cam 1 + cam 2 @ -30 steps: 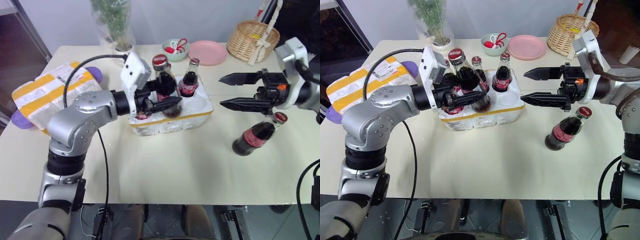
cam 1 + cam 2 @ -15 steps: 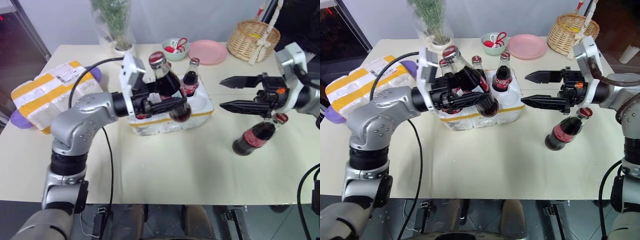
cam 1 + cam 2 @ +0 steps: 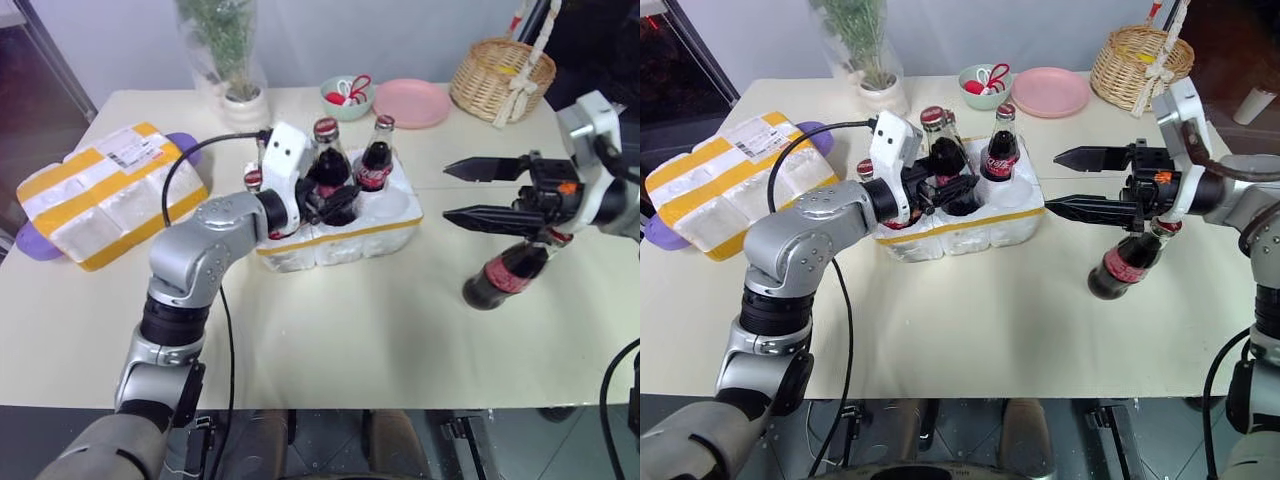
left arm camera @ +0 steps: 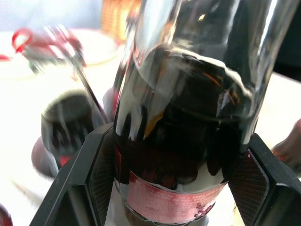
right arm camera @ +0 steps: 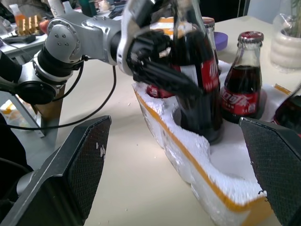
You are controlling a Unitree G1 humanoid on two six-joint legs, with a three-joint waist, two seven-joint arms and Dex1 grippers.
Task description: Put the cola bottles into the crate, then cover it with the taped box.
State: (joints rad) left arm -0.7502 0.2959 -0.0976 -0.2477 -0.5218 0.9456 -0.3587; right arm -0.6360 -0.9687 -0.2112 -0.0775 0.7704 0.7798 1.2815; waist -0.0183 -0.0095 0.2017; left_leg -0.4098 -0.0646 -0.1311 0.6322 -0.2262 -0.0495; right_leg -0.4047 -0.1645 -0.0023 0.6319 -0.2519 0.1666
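Observation:
My left gripper (image 3: 334,204) is shut on a cola bottle (image 3: 328,170) and holds it upright with its base in a well of the white crate (image 3: 345,232). The same bottle (image 4: 183,141) sits between the black fingers (image 4: 87,176) in the left wrist view. Another bottle (image 3: 378,162) stands in the crate's back right well, and a red cap (image 3: 253,179) shows at the crate's left end. My right gripper (image 3: 447,192) hangs open to the right of the crate, pointing at it. One bottle (image 3: 503,277) stands on the table under it. The taped box (image 3: 105,195) lies far left.
At the back of the table stand a plant vase (image 3: 240,95), a teal bowl with scissors (image 3: 348,96), a pink plate (image 3: 413,103) and a wicker basket (image 3: 500,75). A purple thing (image 3: 188,146) lies under the taped box.
My left gripper has carried its bottle down and forward, from tilted above the crate's front to upright in a well. The right gripper has stayed open in place.

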